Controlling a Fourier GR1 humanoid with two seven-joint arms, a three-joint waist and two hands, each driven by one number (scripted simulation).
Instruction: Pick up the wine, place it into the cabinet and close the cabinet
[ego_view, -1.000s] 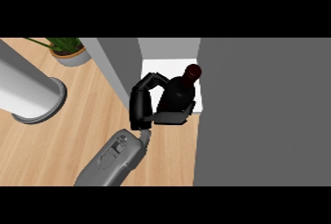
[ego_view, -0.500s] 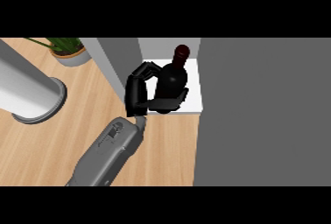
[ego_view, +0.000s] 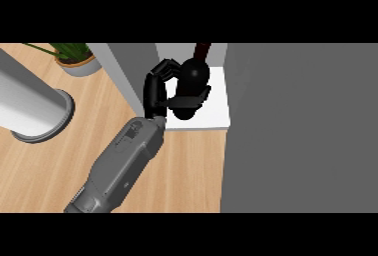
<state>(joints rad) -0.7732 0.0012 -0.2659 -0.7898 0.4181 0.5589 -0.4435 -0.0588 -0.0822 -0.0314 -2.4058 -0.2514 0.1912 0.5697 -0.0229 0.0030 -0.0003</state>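
Left hand (ego_view: 164, 82) wrapped round the wine bottle (ego_view: 193, 82), carrying it over the cabinet's white shelf (ego_view: 210, 117) — neck pointing inward. Right hand not visible. Risk: bottle looks tilted; if let go before its base settles, it could topple or roll — or block the grey cabinet door (ego_view: 303, 130) from closing.

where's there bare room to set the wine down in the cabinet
The white shelf is bare along its front edge and right corner, beside the grey door. The back is crowded by the wine bottle and the left hand curled round it.
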